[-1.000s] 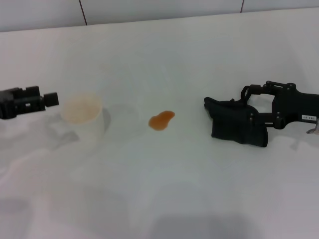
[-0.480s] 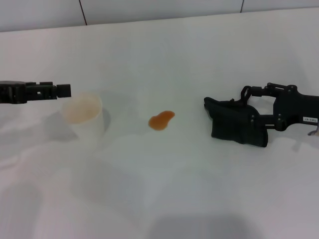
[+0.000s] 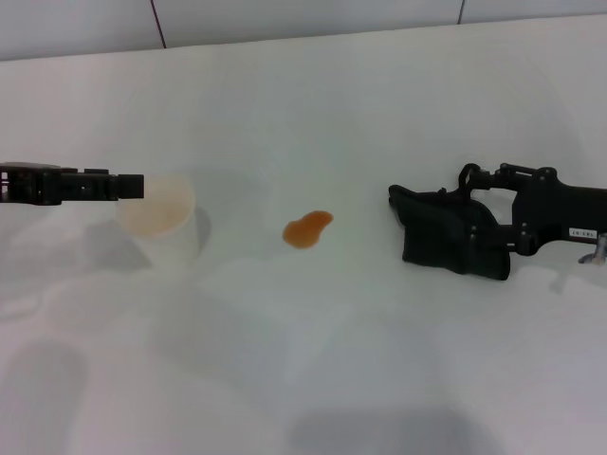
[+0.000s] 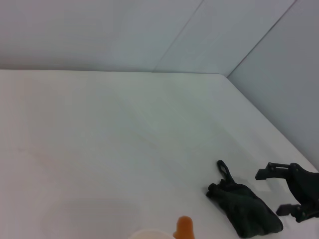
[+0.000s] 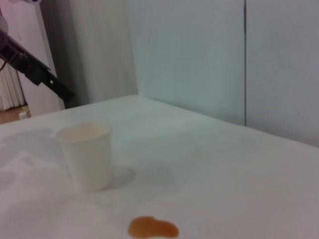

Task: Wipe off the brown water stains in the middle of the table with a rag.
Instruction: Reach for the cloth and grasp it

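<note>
The brown water stains [image 3: 307, 228] form one small orange-brown blotch in the middle of the white table [image 3: 313, 104], also seen in the right wrist view [image 5: 153, 228] and in the left wrist view [image 4: 184, 226]. The black rag [image 3: 441, 230] lies crumpled to the right of the blotch. My right gripper [image 3: 486, 214] is open a little above the table, its fingers either side of the rag's right end; the left wrist view shows the rag [image 4: 244, 211] and that gripper [image 4: 269, 192] too. My left gripper [image 3: 131, 186] hovers at the far rim of a paper cup, holding nothing.
A white paper cup [image 3: 163, 224] stands upright left of the blotch, also visible in the right wrist view [image 5: 87, 154]. A grey tiled wall [image 3: 303, 17] runs along the table's far edge.
My left gripper has slid right, from beside the cup to its far rim, and turned edge-on. The right gripper shifted slightly at the rag. Cup, rag and blotch stayed put.
</note>
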Robot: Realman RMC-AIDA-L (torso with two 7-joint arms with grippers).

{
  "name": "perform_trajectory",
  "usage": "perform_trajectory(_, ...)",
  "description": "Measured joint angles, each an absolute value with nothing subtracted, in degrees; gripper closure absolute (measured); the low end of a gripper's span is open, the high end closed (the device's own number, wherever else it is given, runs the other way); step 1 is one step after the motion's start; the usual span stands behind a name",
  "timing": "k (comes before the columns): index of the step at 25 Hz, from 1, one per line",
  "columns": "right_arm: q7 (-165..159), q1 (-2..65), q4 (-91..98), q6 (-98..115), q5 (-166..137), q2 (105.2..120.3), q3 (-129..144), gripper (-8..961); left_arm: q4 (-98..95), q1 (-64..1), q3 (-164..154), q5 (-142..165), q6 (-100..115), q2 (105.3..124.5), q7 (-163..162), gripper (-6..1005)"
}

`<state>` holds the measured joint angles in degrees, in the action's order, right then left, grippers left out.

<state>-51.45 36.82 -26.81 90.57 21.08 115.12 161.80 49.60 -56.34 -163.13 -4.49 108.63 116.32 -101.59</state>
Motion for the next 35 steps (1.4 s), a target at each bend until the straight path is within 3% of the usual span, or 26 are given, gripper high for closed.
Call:
perform_trajectory(12, -53.06, 40.44, -27.63, 91.08, 14.19, 115.18, 161.81, 127, 49.64, -56.47, -163.12, -4.56, 108.13, 115.81, -101.68, 107)
perform_trajectory(27, -74.70, 59.26, -44.49, 98.26, -13.29, 115.30, 161.88, 129, 49.66, -57.45, -163.13, -4.69, 108.10, 114.91, -101.60, 107)
perform_trajectory(35, -83.93, 64.63, -44.21, 99.17, -16.03, 115.34, 161.86, 131, 49.66, -58.53, -163.13, -4.79, 107.99, 114.80, -101.59, 107)
